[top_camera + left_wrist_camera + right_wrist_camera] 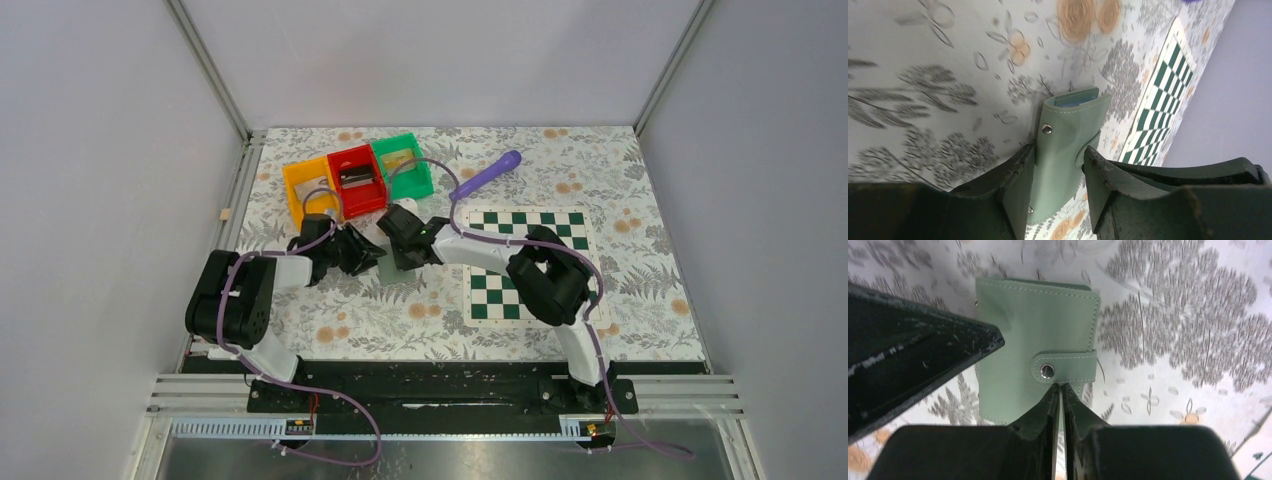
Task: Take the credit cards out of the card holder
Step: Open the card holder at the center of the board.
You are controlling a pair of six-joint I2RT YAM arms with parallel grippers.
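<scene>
The card holder [1038, 315] lies folded shut on the flowered table [620, 200], its pale green outside facing up. A short strap [1073, 365] wraps over from its 3 o'clock edge in the right wrist view and is fastened by a metal snap [1047, 371]. In the left wrist view a strip of blue lining [1070, 100] shows at the holder's far end.

The left gripper [1059, 149] stands about half open, one finger seen at each long edge of the holder, but the holder is not clamped between them. The right gripper [1059, 386] comes in from 6 o'clock in its own view. Its two fingers are drawn almost together with only a thin slit between them, and their tips touch the strap's lower edge just under the snap. Whether they pinch the strap cannot be told.

In the top view the holder sits between the two grippers and is mostly hidden by them. The chessboard [500, 225] lies at its 3 o'clock. An orange bin [305, 190], a red bin [357, 178] and a green bin [405, 165] stand in a row from 11 to 12 o'clock. A purple tool [490, 175] lies at 2 o'clock.
</scene>
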